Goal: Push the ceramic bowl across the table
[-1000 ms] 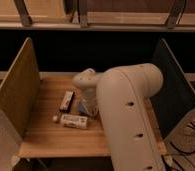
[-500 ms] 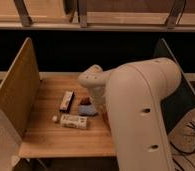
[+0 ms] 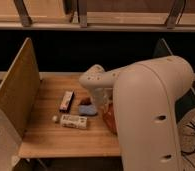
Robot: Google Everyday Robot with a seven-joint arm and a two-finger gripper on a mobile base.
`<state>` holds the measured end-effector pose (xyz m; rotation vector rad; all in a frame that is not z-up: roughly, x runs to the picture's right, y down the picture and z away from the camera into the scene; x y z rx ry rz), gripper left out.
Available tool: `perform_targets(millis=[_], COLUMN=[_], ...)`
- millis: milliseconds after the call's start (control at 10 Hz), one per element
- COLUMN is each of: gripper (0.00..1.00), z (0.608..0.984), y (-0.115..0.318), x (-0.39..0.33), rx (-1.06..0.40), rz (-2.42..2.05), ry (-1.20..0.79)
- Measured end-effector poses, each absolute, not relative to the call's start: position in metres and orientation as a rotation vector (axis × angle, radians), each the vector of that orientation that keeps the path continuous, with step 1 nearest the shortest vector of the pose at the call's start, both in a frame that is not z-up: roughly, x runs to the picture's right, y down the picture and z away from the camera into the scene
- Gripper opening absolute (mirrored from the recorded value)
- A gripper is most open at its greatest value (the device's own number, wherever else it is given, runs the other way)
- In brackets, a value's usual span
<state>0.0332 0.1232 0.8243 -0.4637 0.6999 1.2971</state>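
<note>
The ceramic bowl (image 3: pixel 109 119) shows only as an orange-red sliver on the table (image 3: pixel 51 137); my white arm hides most of it. My gripper (image 3: pixel 104 102) hangs from the bent wrist right above the bowl's left rim, a hand's width above the tabletop. The arm's big white link fills the right half of the camera view and covers the right part of the table.
Left of the bowl lie a small blue item (image 3: pixel 88 109), a small brown item (image 3: pixel 85 101), a narrow box (image 3: pixel 66 100) and a white bottle on its side (image 3: pixel 73 121). An upright wooden side board (image 3: pixel 18 90) stands at the left, a dark panel (image 3: pixel 163 50) at the right.
The arm's large link has swung further right and nearer the camera, covering more of the table. The wrist has shifted slightly right toward the bowl. The small items have not moved.
</note>
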Motion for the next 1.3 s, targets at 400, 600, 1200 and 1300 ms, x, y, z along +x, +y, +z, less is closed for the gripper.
perform_targets(millis=[400, 600, 1200, 1300], gripper=[0.00, 0.00, 0.00, 0.00], z=[0.827, 0.835, 0.821, 0.817], y=[0.135, 0.161, 0.160, 0.157], x=[-0.039, -0.044, 0.032, 0.041], rx=[-0.537, -0.581, -0.488, -0.476], rz=[1.143, 1.103, 1.203, 1.230], ry=[0.576, 0.632, 0.928, 0.943])
